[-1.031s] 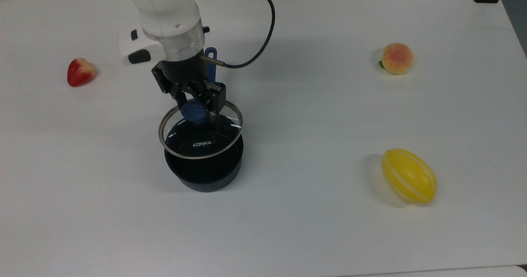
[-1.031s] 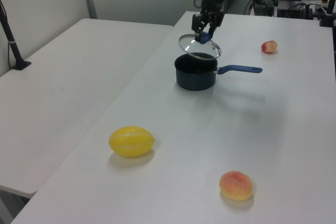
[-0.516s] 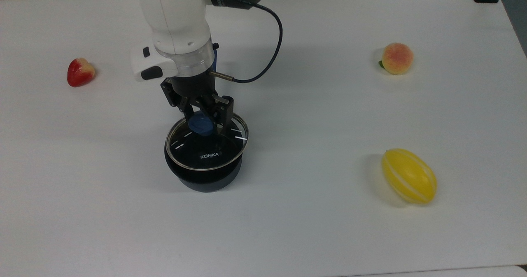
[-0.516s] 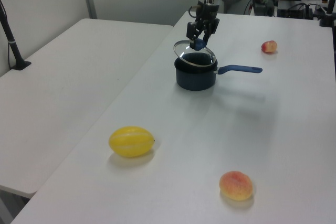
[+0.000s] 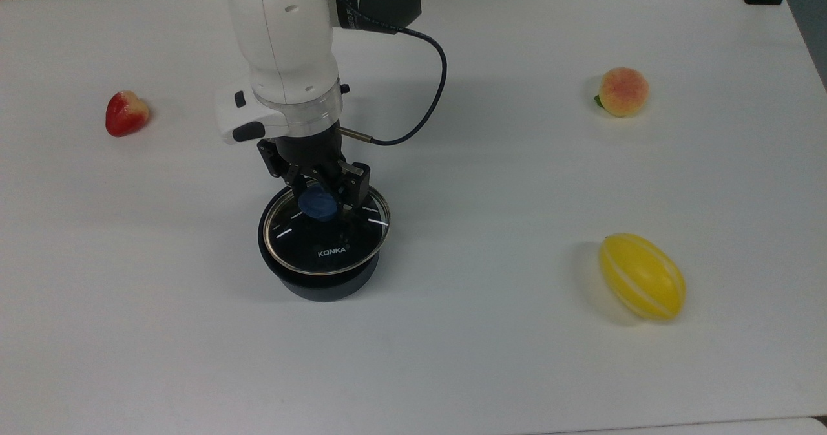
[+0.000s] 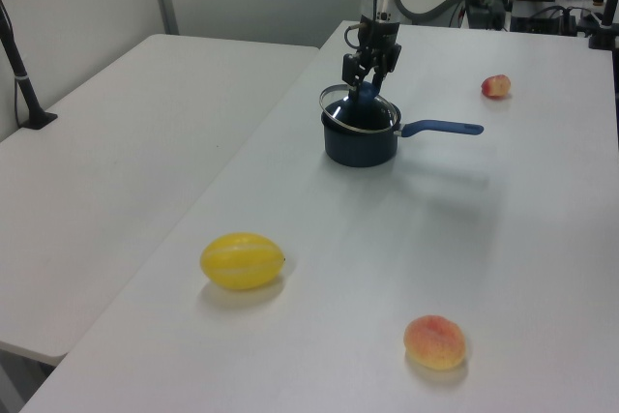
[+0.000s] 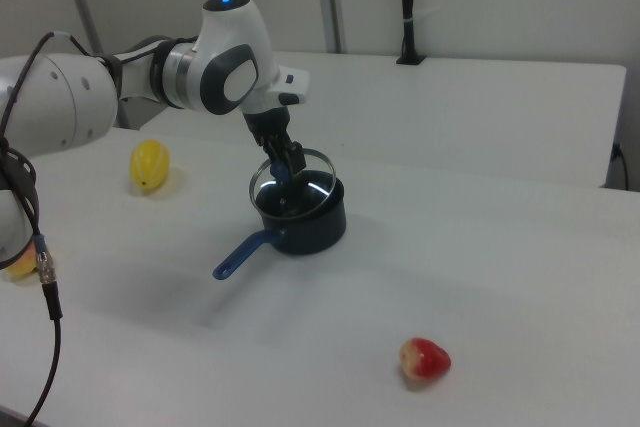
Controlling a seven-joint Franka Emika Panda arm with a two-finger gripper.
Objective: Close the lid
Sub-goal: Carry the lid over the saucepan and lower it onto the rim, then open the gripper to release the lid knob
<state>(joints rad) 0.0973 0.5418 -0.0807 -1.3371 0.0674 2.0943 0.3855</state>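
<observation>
Glass lid [image 5: 329, 244] with silver rim sits over the mouth of the black saucepan [image 5: 320, 280], blue knob [image 5: 317, 205] up. Round, so no real long axis; the white "KONKA" lettering reads upright in the top view, on the side nearest the bottom edge there. Lid is about as wide as the pan. In the right view it looks slightly tilted [image 7: 292, 179], the edge toward the right view's right a bit higher; can't tell whether the rim is fully seated all round.

Gripper [image 5: 321, 197] comes down from above, fingers clamped on the blue knob, one each side. Same grasp visible in the left view [image 6: 366, 79], where the lid [image 6: 356, 115] caps the pan [image 6: 360, 142].

Pan handle [image 6: 440, 128] is blue, points toward the left view's right; in the right view it [image 7: 238, 255] points down and toward the right view's left.

White table [image 5: 491, 357]. Other items, all well apart from the pan: strawberry [image 5: 126, 112] toward the top view's left, peach [image 5: 622, 91] in the top view's upper right, yellow melon [image 5: 641, 276] in the top view's lower right. Black cable [image 5: 426, 99] loops off the wrist.
</observation>
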